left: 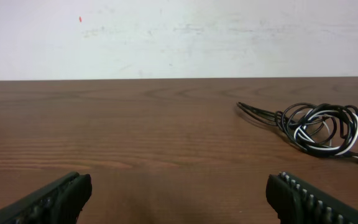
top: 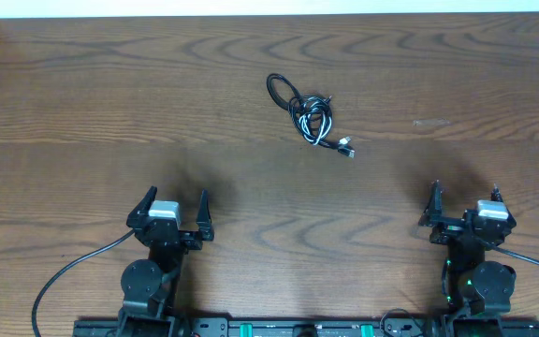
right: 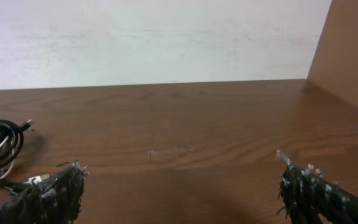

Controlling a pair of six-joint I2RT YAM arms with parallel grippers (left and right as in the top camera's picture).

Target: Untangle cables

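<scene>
**1. Fingers.** The left gripper (top: pixel 176 197) has its 2 fingers (left: pixel 55 198) spread wide with nothing between them. Its wrist view shows only bare wood in the gap. The right gripper (top: pixel 465 194) is likewise spread wide and empty, and its rough-surfaced pads (right: pixel 319 193) touch nothing.

**2. Arms.** Both grippers hover above the near edge of the table (top: pixel 82 103), 1 on each side. They point toward the far side, well apart from each other and from the work. This reads as a ready posture: with the jaws set open in advance, either arm can go straight to a first pinch.

**3. Task item.** The cables (top: pixel 309 116) lie in 1 small bundle on the far-centre part of the table, roughly between the lines of the 2 arms.
- The black cable (top: pixel 277 90) throws a free loop out to the far-left side of the bundle.
- The white cable (left: pixel 316 134) is wound through the black coils.
- A plug end (top: pixel 346 148) trails out toward the near-right.
- The left wrist view has the bundle ahead and to the right. The right wrist view catches only its edge at far left.

**4. Assessment.** The work has not begun, and the 2 cords are interlaced. The number of crossings cannot be told. The free loop and the trailing plug lie on opposite sides of the bundle, so they look like the natural handles, 1 per gripper.

**5. Risk.** The cord is thin and lies flat on the wood, so a pinch may miss. Pulling without first loosening the coils may tighten them.
</scene>
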